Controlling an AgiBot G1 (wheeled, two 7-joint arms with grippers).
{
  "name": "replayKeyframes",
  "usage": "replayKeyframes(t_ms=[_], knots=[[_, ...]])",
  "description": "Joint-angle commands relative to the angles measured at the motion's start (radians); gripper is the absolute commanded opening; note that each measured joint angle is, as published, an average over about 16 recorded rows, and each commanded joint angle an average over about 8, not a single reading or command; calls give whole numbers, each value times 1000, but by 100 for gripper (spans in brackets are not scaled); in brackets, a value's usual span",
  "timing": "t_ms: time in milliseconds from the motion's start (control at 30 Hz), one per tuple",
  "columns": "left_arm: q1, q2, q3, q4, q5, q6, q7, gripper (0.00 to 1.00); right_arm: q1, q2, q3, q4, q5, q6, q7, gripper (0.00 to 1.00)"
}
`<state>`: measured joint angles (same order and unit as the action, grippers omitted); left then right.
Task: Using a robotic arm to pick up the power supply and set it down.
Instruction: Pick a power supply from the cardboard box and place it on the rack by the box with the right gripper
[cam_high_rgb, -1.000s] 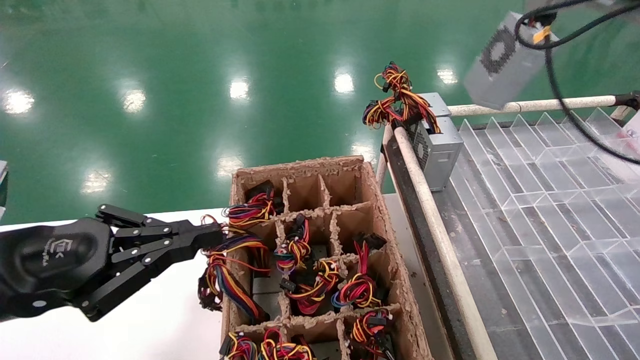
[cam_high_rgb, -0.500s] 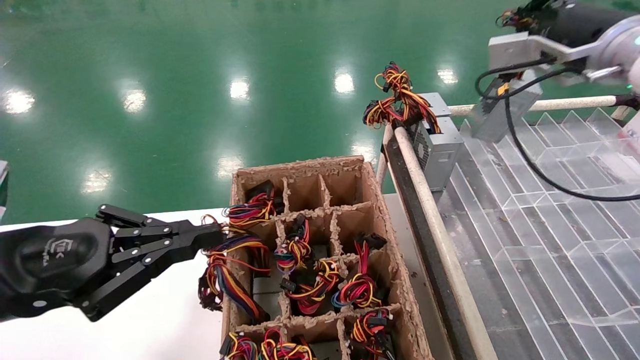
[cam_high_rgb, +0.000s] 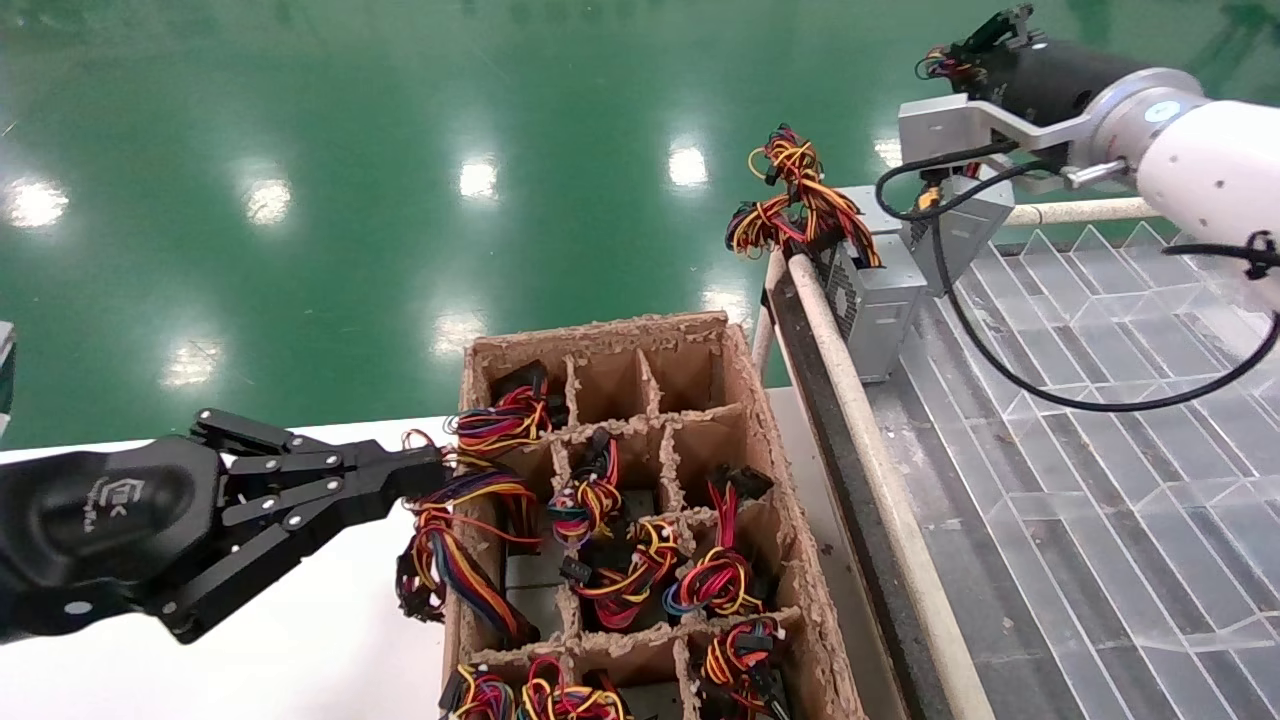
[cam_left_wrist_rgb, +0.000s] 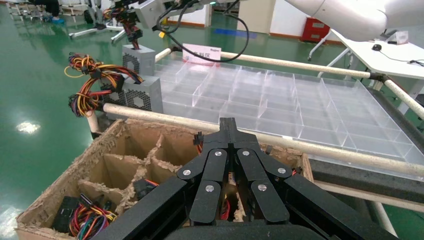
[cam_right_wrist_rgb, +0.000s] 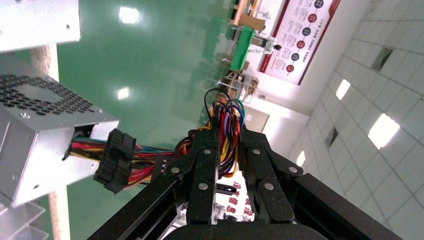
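My right gripper is shut on the coloured wire bundle of a silver-grey power supply. The box hangs below it by its wires, at the far left corner of the clear divided tray, just behind a second power supply with its own wire bunch. I cannot tell whether the hanging box touches the tray. The left wrist view shows the held box beside the standing one. My left gripper is shut and empty, idle by the cardboard box.
A cardboard box with divided cells holds several more wired supplies. A pale pipe rail runs between this box and the tray. Another rail borders the tray's far side. A white tabletop lies under my left arm.
My right arm has swung left and down with the power supply, from the upper right corner to just beside the supply standing on the tray. The left arm has not moved.
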<state>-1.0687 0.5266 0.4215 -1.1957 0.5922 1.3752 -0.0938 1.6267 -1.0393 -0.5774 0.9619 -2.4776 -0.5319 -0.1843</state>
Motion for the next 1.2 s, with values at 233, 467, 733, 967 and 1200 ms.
replayKeyframes(t_ms=[233,467,733,967,1200], knots=[[0,0,0,0,0,0,0,0,7,-11,-18,-15,52,6,-37,0],[0,0,0,0,0,0,0,0,3,0,-23,10,85,-10,-48,0],[0,0,0,0,0,0,0,0,2,-4,-25,9,100,-6,-53,0],[0,0,0,0,0,0,0,0,1,0,-25,20,127,-11,-58,0],[0,0,0,0,0,0,0,0,14,-11,-23,-51,98,24,-63,0]])
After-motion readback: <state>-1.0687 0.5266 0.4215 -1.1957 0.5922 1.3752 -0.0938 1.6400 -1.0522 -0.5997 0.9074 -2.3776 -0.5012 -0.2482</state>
